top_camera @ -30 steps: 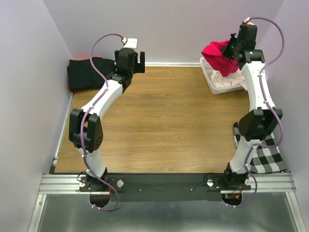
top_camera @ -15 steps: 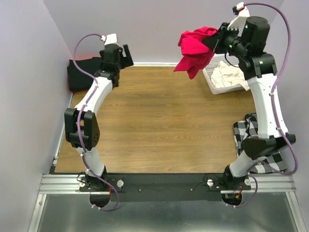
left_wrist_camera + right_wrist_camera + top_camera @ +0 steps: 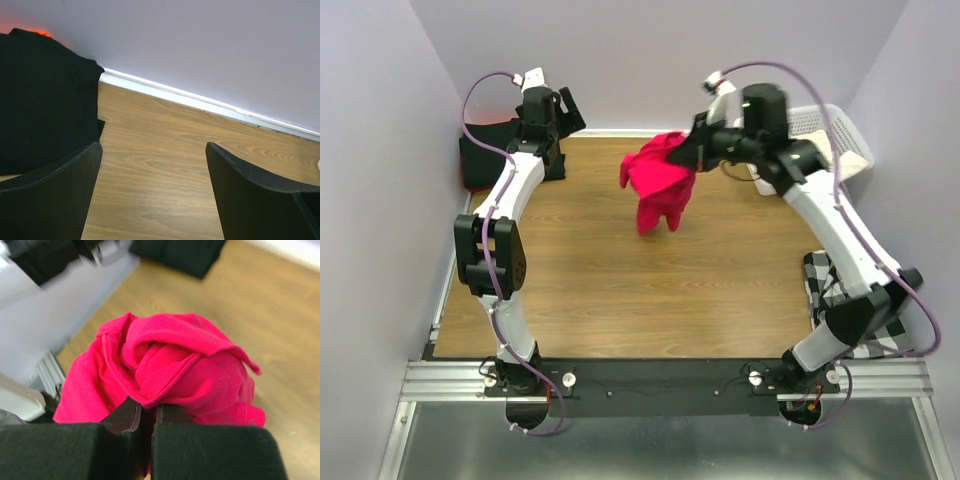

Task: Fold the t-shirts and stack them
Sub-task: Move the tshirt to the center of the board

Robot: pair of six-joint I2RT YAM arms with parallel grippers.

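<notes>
Aloft above the table (image 3: 620,280), the red shirt (image 3: 660,190) hangs bunched from the right gripper (image 3: 697,150), its jaws pinching a fold. The left gripper (image 3: 563,105), jaws spread and empty, hovers by the black shirt (image 3: 485,150), far left. Laying the red shirt flat likely calls for a low, dragging release.

I'm seeing pale lilac walls (image 3: 660,60) closing in at 9, 12 and 3 o'clock | wood-grain tabletop (image 3: 650,290) is filling the centre | white trim strip (image 3: 200,102) is running along its 12 o'clock edge | aluminium rail (image 3: 445,380) is crossing at 6 o'clock | soft, even light is falling throughout
</notes>
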